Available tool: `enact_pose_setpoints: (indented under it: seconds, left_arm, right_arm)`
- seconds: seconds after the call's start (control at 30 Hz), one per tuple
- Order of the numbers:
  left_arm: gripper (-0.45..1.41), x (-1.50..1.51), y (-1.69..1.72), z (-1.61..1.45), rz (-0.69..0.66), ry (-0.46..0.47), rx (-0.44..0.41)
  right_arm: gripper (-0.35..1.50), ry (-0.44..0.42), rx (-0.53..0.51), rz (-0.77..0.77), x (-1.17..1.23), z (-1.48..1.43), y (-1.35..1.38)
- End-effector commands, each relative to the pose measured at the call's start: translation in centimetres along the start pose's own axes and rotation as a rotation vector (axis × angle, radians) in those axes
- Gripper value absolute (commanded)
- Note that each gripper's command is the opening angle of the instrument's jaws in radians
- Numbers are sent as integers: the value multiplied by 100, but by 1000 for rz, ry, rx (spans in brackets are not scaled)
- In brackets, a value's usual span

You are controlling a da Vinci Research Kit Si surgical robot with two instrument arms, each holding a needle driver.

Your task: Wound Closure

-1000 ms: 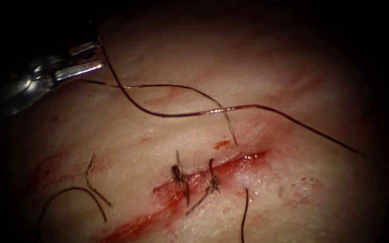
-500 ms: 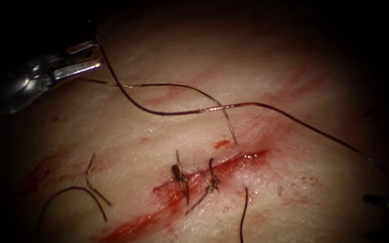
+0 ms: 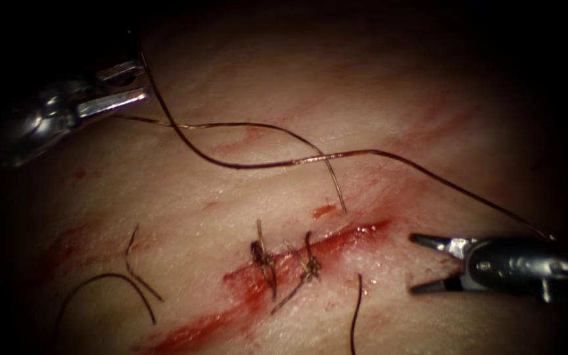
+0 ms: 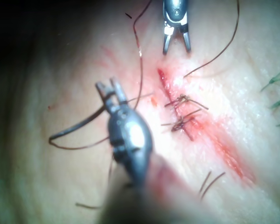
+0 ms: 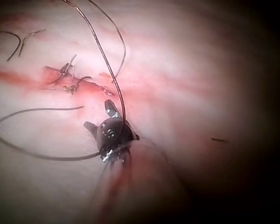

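Jaws of the right tool (image 3: 415, 264) stood wide open, holding nothing, just to the right of the upper end of the cut (image 3: 297, 263), their tips pointing toward it and hovering over the tissue (image 3: 428, 118). This tool had come into the endoscope view from the right within the last second; one second before it was not there. In the left wrist view the same tool (image 4: 177, 46) showed its two jaws spread apart above the end of the cut (image 4: 164, 79).

Nearest to the endoscope, loose cut ends of thread (image 3: 110, 283) lay on the tissue at the left of the cut, and the end of another, longer piece (image 3: 356, 309) lay just right of it. Across the cut sat two finished stitches (image 3: 284, 263) with their knots, side by side, and red fluid (image 3: 192, 332) filled the cut line toward its lower end.

Farther back, the long thread (image 3: 264, 164) came out of the tissue just above the cut, near a small red spot, and ran in a loop up and left, while another strand crossed it and ran away to the right.

Farthest, at the upper left, the left tool (image 3: 141, 82) kept its place, with the thread passing between its two jaws; I cannot tell if they gripped it or stood a little open. I could not make out the needle.
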Motion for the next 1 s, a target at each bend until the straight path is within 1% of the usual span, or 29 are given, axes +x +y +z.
enact_pose_setpoints:
  seconds: [0.03,0.17,0.2,0.23,0.3,0.4,0.5,0.53,0.57,0.6,0.63,0.67,0.7,0.77,0.87,1.0]
  left_arm:
    - [-45,-6,2,6,-1,0,-1]
    - [-45,-6,2,6,-1,1,-1]
    - [-45,-6,2,6,-1,0,-1]
    - [-45,-6,2,6,-1,0,-1]
    - [-45,-6,2,6,-1,0,0]
    - [-45,-6,2,6,-1,0,-1]
    - [-45,-6,1,6,-1,1,-1]
    - [-45,-6,2,6,-1,1,-1]
    - [-45,-6,2,6,-1,1,-1]
    - [-45,-6,2,6,-1,1,-1]
    - [-45,-6,2,6,-1,0,0]
    - [-45,-6,2,6,-1,0,0]
    - [-45,-6,2,6,-1,0,0]
    - [-45,-6,2,6,-1,0,0]
    - [-45,-6,2,6,-1,0,0]
    - [-45,-6,2,6,-1,0,0]
  right_arm:
    - [135,2,9,-4,-2,20,-6]
    - [136,13,33,-12,1,38,-17]
    - [136,11,57,-23,3,48,-24]
    - [136,11,57,-23,3,48,-24]
    - [133,6,82,-40,3,59,-32]
    - [133,11,88,-47,3,64,-35]
    - [128,10,85,-46,6,72,-36]
    - [116,10,85,-47,7,74,-35]
    - [94,4,91,-48,7,74,-35]
    - [94,4,91,-48,7,74,-35]
    - [56,2,104,-51,6,74,-34]
    - [-35,-23,148,-61,4,70,-32]
    - [-35,-23,148,-61,4,70,-32]
    - [-35,-58,167,-48,-1,66,-31]
    - [-35,-82,176,-23,-3,60,-34]
    - [-35,-83,189,4,-1,51,-45]
